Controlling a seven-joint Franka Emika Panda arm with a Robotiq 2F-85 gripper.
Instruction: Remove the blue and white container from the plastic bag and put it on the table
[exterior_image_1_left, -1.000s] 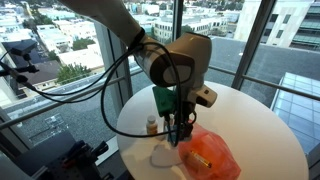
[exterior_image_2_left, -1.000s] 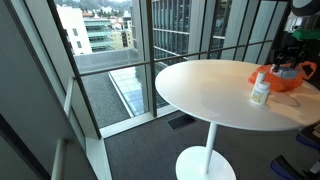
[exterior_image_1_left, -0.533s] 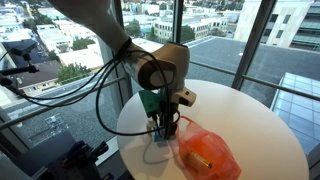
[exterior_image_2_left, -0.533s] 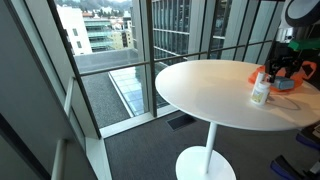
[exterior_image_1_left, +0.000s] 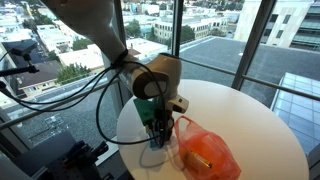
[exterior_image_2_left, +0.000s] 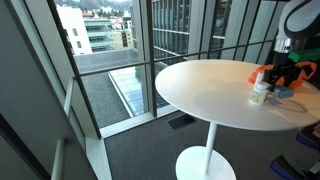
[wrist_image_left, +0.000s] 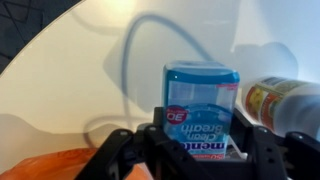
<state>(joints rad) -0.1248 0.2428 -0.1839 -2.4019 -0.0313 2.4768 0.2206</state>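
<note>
The blue and white container (wrist_image_left: 203, 105), a box marked "Clean Breath", sits between the fingers of my gripper (wrist_image_left: 200, 150) in the wrist view. The gripper (exterior_image_1_left: 155, 135) is shut on it, low over the round white table (exterior_image_1_left: 250, 120) near its edge. The orange plastic bag (exterior_image_1_left: 207, 153) lies on the table beside the gripper; it also shows in the wrist view (wrist_image_left: 45, 165) and in an exterior view (exterior_image_2_left: 298, 75). In that exterior view the gripper (exterior_image_2_left: 277, 82) holds the container (exterior_image_2_left: 281, 90) next to the bag.
A small white bottle with a yellow label (wrist_image_left: 280, 103) stands right beside the container; it also shows in an exterior view (exterior_image_2_left: 259, 92). The table edge is close to the gripper. Glass windows and a railing surround the table.
The gripper has moved away from the bag toward the table's edge and lower, carrying the container to beside the small bottle.
</note>
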